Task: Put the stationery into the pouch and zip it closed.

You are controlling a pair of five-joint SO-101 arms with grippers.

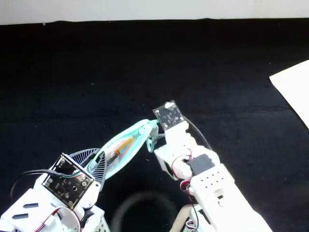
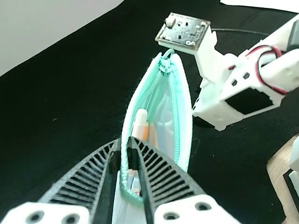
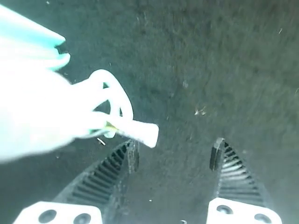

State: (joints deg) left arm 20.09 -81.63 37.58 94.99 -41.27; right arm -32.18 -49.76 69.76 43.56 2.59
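Note:
The mint-green pouch (image 1: 126, 146) lies on the black mat with its zip open along its length. Orange and white pens (image 2: 140, 124) rest inside it. My left gripper (image 2: 125, 149) is shut on the pouch's near end (image 2: 125, 186), also seen low on the left in the high view (image 1: 99, 163). At the far end sits the zip slider (image 2: 165, 66) with its white looped pull (image 3: 113, 99). My right gripper (image 3: 175, 154) hovers open just beside that pull, with the tab (image 3: 143, 133) close to one fingertip (image 3: 132, 151) and nothing between the fingers.
A pale sheet (image 1: 295, 91) lies at the mat's right edge. The white wall (image 1: 145, 9) runs along the far side. A wooden edge (image 2: 279, 184) sits by the right arm's base. The black mat (image 1: 96, 72) spreads open beyond the pouch.

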